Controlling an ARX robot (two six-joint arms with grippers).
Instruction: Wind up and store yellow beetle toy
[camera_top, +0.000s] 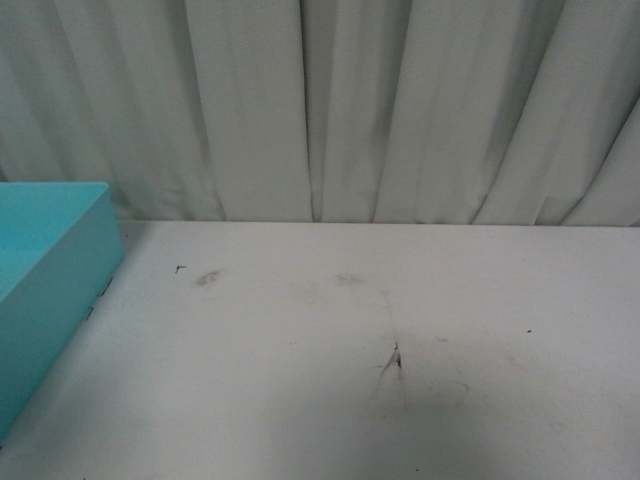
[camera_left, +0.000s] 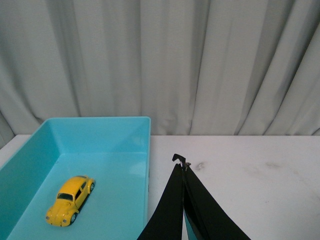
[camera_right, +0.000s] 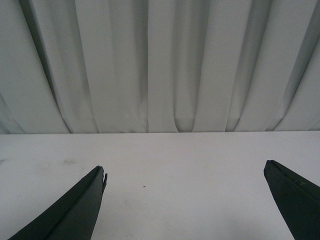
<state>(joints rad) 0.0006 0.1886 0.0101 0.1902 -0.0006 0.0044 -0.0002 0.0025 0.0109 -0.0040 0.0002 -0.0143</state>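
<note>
Left jaws (camera_left: 183, 167) closed; yellow beetle toy (camera_left: 70, 200) lies diagonally in turquoise box (camera_left: 131, 131).

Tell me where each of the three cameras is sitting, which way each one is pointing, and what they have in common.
Front view: on the robot's body, facing the white table and grey curtain; the turquoise box shows at left; no arm shows.
Left wrist view: on the left arm, looking over its shut left gripper toward the box, where the yellow beetle toy sits inside.
Right wrist view: on the right arm, looking between the spread fingers of the right gripper at bare table.
Shared: all show table and curtain; front and left wrist share the box.
</note>
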